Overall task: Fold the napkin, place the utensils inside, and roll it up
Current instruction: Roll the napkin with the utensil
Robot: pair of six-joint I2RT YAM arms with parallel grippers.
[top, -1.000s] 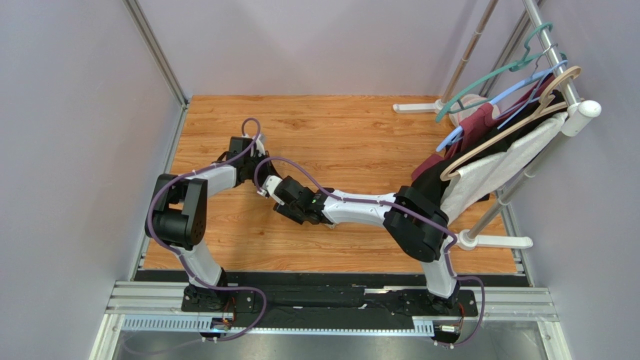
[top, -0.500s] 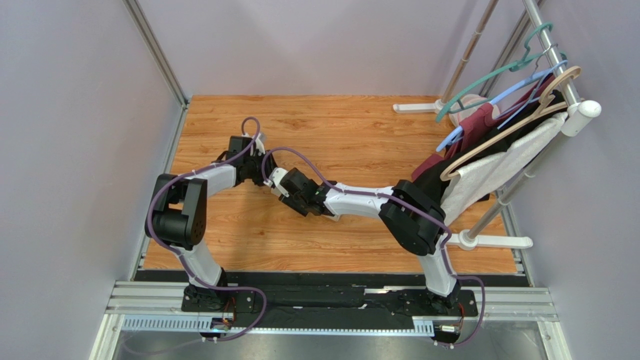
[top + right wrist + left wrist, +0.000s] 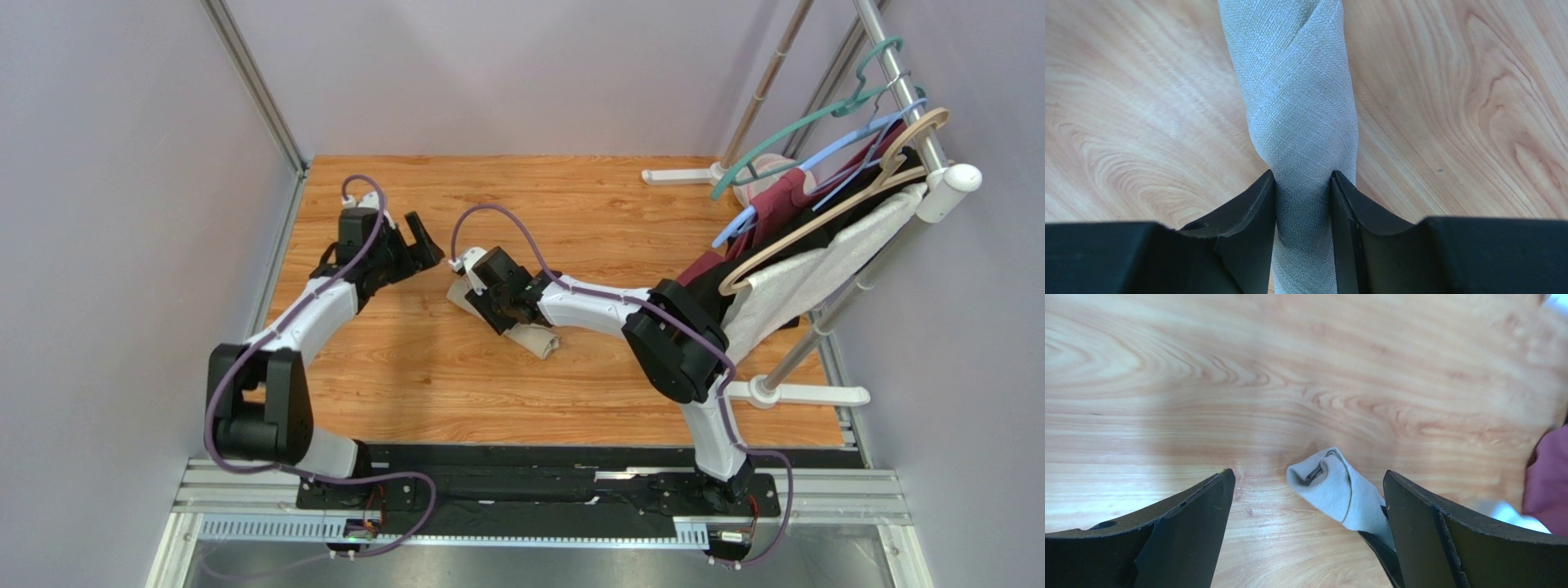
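The napkin (image 3: 536, 341) lies on the wooden table as a tight beige roll, running diagonally at mid-table. My right gripper (image 3: 497, 300) sits over its middle, and in the right wrist view both fingers press the napkin (image 3: 1296, 92) from either side, so the right gripper (image 3: 1303, 174) is shut on it. My left gripper (image 3: 423, 245) stands open a little to the left of the roll. In the left wrist view the napkin's (image 3: 1339, 487) open end lies ahead of the wide-apart left gripper (image 3: 1308, 473), touching neither finger. The utensils are hidden.
A clothes rack (image 3: 908, 98) with hangers and white and maroon garments (image 3: 785, 263) fills the right side, with white feet (image 3: 681, 175) on the table. Grey walls close the left and back. A maroon garment (image 3: 1548, 478) shows at the left wrist view's right edge.
The left gripper has opened wide and drawn back to the left, away from the roll. The right gripper has slid along the napkin and narrowed onto it.
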